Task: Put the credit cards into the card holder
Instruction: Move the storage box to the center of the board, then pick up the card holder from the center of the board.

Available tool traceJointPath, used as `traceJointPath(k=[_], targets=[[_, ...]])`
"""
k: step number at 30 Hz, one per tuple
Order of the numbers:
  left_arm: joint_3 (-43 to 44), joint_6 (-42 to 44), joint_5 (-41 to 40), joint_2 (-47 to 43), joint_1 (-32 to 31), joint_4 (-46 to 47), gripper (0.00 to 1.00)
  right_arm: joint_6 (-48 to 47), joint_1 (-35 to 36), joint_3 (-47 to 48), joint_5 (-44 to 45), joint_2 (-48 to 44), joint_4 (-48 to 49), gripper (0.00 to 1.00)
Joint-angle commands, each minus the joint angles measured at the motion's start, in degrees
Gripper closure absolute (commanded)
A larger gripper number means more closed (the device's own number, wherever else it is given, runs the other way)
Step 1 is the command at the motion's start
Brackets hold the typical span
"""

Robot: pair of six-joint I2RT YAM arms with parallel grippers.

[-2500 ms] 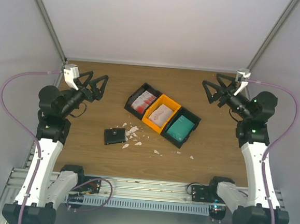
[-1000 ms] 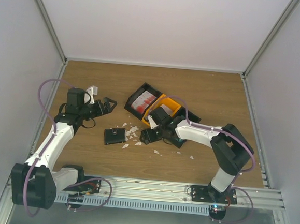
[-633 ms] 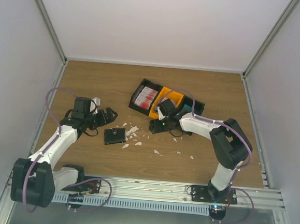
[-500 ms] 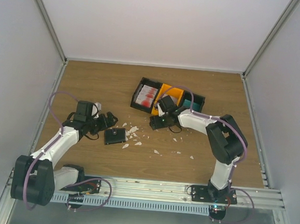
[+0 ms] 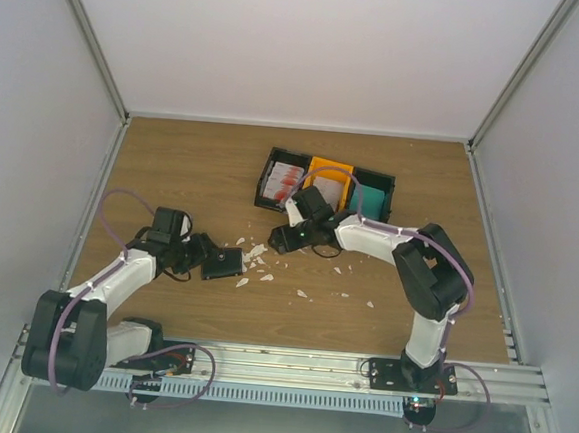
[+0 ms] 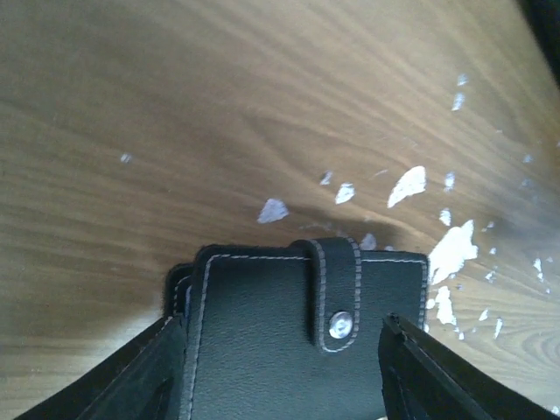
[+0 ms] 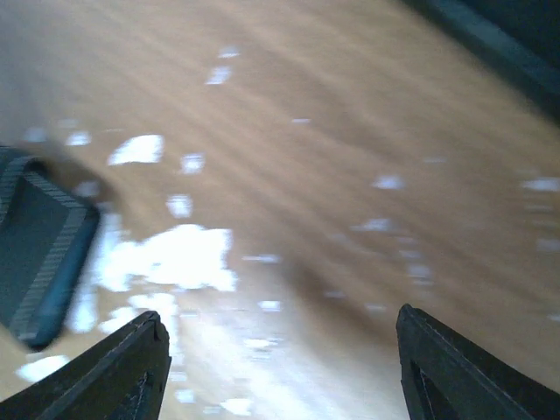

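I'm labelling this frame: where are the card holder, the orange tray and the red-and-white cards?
card holder (image 6: 280, 367): left wrist view, front face.
orange tray (image 5: 332, 164): top external view, far rim.
red-and-white cards (image 5: 284, 179): top external view, top card.

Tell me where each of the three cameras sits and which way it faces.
Top external: high behind the robot, looking down on the brown wooden table; left arm, right arm, left gripper and right gripper show.
Left wrist: on the left arm, looking down at the flat black stitched card holder; its black fingers flank it.
Right wrist: on the right arm, looking down at small white scraps, blurred; its fingers show at the bottom corners.
Both wrist views share the card holder and scraps.
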Motion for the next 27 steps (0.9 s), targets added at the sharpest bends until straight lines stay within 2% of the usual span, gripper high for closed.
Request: traceJointPath(k=[1,5,11,22,27], targets=[[-1.7,-0.3,-0.7,2.8,-0.4,3.4,0.46,2.7,3.1,-0.8,-12.8,-0.2,7.0,0.32],[-1.9,0.6,0.9,5.3,-0.4,5.5,0.59,2.7,3.8,1.1,-15.7,2.4,8.3,0.43],[-1.8,3.0,4.4,8.5,-0.6,8.8,0.73,1.6,3.8,2.1,-15.5,3.9,7.9,0.5],[1.7,7.2,10.9,15.4,-5.5,17.2,0.99,1.9,1.2,-3.1,-13.3,0.6,9.2,0.54],[3.3,10.3,12.6,15.3,-8.1,19.5,1.0,0.4,-2.6,-6.9,-16.0,-3.8,10.2,0.52]])
